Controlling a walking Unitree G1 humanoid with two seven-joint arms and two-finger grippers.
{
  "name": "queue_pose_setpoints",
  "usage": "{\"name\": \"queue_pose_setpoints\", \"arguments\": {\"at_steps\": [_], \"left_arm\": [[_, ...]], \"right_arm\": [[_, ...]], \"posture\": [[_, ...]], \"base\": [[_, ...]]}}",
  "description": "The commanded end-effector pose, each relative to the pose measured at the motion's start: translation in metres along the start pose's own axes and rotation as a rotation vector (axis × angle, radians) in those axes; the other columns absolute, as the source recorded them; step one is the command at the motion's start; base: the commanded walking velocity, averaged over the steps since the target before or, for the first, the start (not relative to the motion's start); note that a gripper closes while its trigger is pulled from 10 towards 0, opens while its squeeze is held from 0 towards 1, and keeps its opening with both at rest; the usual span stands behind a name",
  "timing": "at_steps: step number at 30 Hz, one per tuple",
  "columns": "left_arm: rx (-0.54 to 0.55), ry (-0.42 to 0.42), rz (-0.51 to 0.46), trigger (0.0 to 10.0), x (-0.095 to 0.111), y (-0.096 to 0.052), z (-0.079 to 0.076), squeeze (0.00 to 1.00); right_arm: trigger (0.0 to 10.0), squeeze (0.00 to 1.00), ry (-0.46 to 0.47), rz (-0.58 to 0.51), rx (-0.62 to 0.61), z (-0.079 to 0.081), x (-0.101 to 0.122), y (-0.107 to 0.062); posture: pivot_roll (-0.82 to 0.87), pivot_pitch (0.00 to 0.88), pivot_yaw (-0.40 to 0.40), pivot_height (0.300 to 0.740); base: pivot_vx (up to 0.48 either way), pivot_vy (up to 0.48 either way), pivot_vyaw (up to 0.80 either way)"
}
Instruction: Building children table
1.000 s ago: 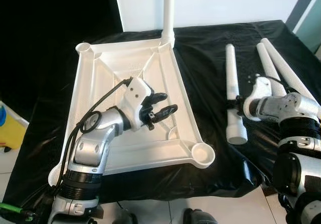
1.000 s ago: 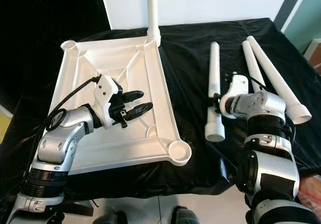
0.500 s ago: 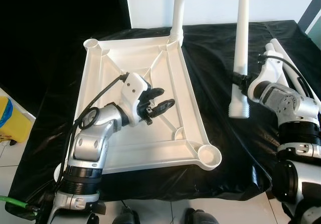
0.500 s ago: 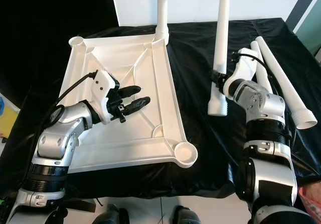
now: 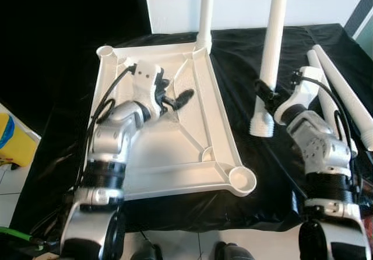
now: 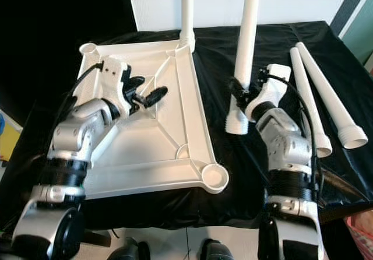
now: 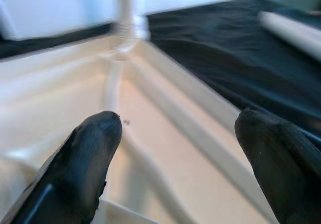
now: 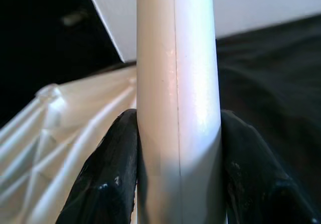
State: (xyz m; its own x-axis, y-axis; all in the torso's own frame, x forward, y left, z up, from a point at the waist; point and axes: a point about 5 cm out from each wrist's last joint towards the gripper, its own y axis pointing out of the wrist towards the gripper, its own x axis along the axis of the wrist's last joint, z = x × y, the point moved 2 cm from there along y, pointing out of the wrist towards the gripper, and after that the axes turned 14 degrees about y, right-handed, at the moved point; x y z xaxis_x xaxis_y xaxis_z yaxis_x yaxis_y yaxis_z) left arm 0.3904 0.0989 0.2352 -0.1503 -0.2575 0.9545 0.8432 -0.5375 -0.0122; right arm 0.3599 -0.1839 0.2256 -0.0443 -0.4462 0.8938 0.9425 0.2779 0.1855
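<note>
Right gripper (image 6: 243,92), clamped on a white leg (image 6: 243,50), has swung it upright beside the upturned tabletop (image 6: 175,161), ready for a corner socket, while the left gripper (image 5: 175,98) hovers spread over it.

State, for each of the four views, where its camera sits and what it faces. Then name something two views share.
Left eye, right eye: on the head, looking down at the upturned tabletop, both arms showing.
Left wrist: along the open left gripper, toward the fitted leg.
Right wrist: along the right gripper, clamping the held leg.
Shared: the fitted leg and the tabletop.
</note>
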Motion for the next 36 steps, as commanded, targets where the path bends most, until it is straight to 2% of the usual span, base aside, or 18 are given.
{"name": "queue_pose_setpoints", "arguments": {"at_steps": [1,9,10,12,13,14,16,17,24,26,31,32,33,34,36], "left_arm": [[0.034,0.004,0.027,10.0,-0.006,0.000,0.004,0.00],[0.034,0.004,0.027,10.0,-0.006,0.000,0.004,0.00],[0.045,0.002,0.033,10.0,-0.004,0.004,0.007,0.00],[-0.040,-0.082,-0.037,10.0,0.020,0.019,-0.002,0.00],[-0.040,-0.082,-0.037,10.0,0.020,0.019,-0.002,0.00],[-0.075,-0.102,-0.059,10.0,0.027,0.023,-0.006,0.00],[-0.075,-0.102,-0.059,10.0,0.027,0.023,-0.006,0.00],[-0.093,-0.102,-0.069,10.0,0.031,0.026,-0.008,0.00],[-0.141,-0.111,-0.113,10.0,0.039,0.031,-0.011,0.00],[-0.191,-0.119,-0.153,10.0,0.043,0.028,-0.016,0.00],[-0.239,-0.115,-0.179,10.0,0.044,0.025,-0.020,0.00],[-0.285,-0.138,-0.215,10.0,0.045,0.020,-0.023,0.38],[-0.356,-0.166,-0.259,10.0,0.048,0.013,-0.029,1.00],[-0.356,-0.166,-0.259,10.0,0.048,0.013,-0.029,1.00],[-0.459,-0.170,-0.317,10.0,0.052,0.003,-0.040,1.00]], "right_arm": [[10.0,0.00,-0.009,-0.028,0.038,0.006,0.004,-0.001],[10.0,0.00,-0.009,-0.028,0.038,0.006,0.004,-0.001],[10.0,0.00,-0.017,-0.041,0.059,0.010,0.004,-0.002],[10.0,0.00,-0.039,-0.021,0.288,0.044,-0.003,-0.010],[10.0,0.00,-0.039,-0.021,0.288,0.044,-0.003,-0.010],[10.0,0.00,-0.043,-0.006,0.371,0.055,-0.006,-0.014],[10.0,0.00,-0.043,-0.006,0.371,0.055,-0.006,-0.014],[10.0,0.00,-0.045,0.001,0.419,0.061,-0.008,-0.018],[10.0,0.00,-0.058,0.020,0.444,0.064,-0.013,-0.023],[10.0,0.00,-0.063,0.016,0.430,0.062,-0.013,-0.023],[10.0,0.00,-0.064,0.012,0.418,0.058,-0.013,-0.023],[10.0,0.00,-0.063,0.011,0.406,0.056,-0.013,-0.023],[10.0,0.00,-0.060,0.010,0.392,0.053,-0.013,-0.023],[10.0,0.00,-0.060,0.010,0.392,0.053,-0.013,-0.023],[10.0,0.00,-0.058,0.010,0.377,0.050,-0.014,-0.023]], "posture": [[-0.08,0.115,0.066,0.740],[-0.08,0.115,0.066,0.740],[-0.08,0.115,0.067,0.740],[-0.07,0.112,0.069,0.740],[-0.07,0.112,0.069,0.740],[-0.07,0.112,0.068,0.740],[-0.07,0.112,0.068,0.740],[-0.07,0.112,0.067,0.740],[-0.08,0.113,0.065,0.740],[-0.08,0.113,0.064,0.740],[-0.08,0.111,0.065,0.740],[-0.08,0.108,0.065,0.740],[-0.08,0.107,0.063,0.740],[-0.08,0.107,0.063,0.740],[-0.07,0.104,0.060,0.740]], "base": [[0.000,0.000,0.00],[0.000,0.000,0.00],[0.000,0.000,0.00],[0.000,0.000,0.00],[0.000,0.000,0.00],[0.000,0.000,0.00],[0.000,0.000,0.00],[0.000,0.000,0.00],[0.000,0.000,0.00],[0.000,0.000,0.00],[0.000,0.000,0.00],[0.000,0.000,0.00],[0.000,0.000,0.00],[0.000,0.000,0.00],[0.000,0.000,0.00]]}}
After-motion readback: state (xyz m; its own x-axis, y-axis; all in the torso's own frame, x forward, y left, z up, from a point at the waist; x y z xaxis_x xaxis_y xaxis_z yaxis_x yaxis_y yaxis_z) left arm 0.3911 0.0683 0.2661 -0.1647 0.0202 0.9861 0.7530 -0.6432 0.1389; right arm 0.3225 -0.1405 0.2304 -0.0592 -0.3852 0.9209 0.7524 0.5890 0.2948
